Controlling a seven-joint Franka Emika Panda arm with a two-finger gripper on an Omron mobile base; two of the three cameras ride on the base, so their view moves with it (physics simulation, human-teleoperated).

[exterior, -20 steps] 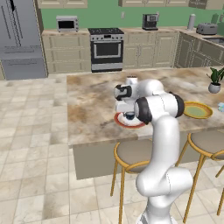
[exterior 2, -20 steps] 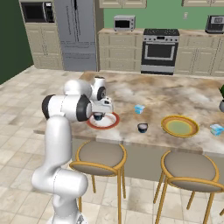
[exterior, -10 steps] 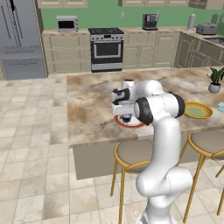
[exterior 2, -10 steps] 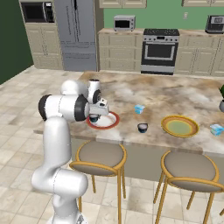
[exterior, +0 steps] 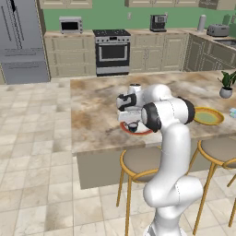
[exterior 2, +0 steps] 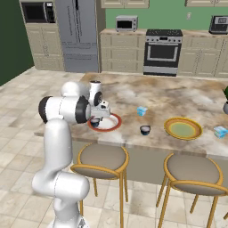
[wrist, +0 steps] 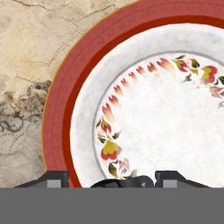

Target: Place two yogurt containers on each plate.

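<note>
The white plate with an orange-red rim [exterior: 144, 132] [exterior 2: 116, 122] [wrist: 65, 109] lies at the counter's near edge. A dark yogurt container [exterior: 133, 126] [exterior 2: 95, 121] [wrist: 124, 182] stands on that plate's near-left part. My gripper [exterior: 132, 121] [exterior 2: 95, 118] [wrist: 116, 180] hangs straight over it, open, with a finger [wrist: 54, 179] on either side and a small gap to the cup. A second dark container [exterior 2: 145, 130] and a light blue one [exterior 2: 142, 111] stand on the counter between the plates. Another light blue container [exterior 2: 220, 132] [exterior: 233, 112] stands to the right of the yellow-green plate [exterior 2: 183, 128] [exterior: 208, 116].
A potted plant [exterior: 226, 85] stands at the counter's far right. Round stools [exterior 2: 101, 156] [exterior 2: 193, 168] with golden frames are tucked under the counter's front edge. Stove and cabinets line the back wall.
My hand has come down onto the red-rimmed plate with the dark container, and the jaws have parted from it.
</note>
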